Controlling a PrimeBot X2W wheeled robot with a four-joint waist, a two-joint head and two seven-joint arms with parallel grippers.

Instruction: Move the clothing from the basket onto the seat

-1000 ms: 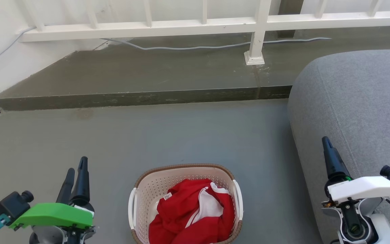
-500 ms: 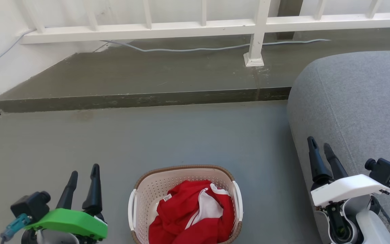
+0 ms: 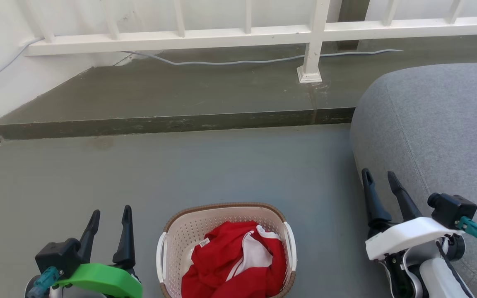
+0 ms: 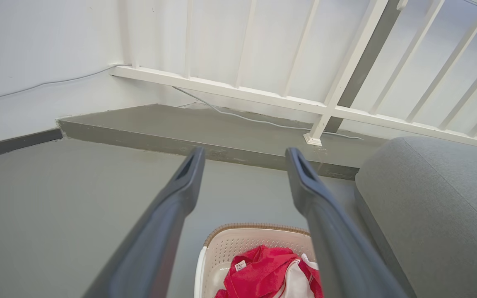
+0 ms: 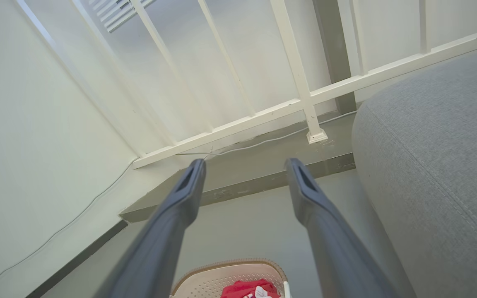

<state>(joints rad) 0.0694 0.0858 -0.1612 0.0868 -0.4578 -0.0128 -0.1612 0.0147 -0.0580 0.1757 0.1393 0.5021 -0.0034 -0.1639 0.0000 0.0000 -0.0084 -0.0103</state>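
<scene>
The red clothing lies bunched in the basket, near the grey seat. It looks soft, light and floppy (it may slip), so I would pinch a thick top fold. My left gripper and right gripper are wide, holding nothing.

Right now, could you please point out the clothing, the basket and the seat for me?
clothing [image 3: 220,263], head view, on the red fabric left of its white panel.
basket [image 3: 222,204], head view, on the brown far rim.
seat [image 3: 449,124], head view, on the bare grey top.
</scene>
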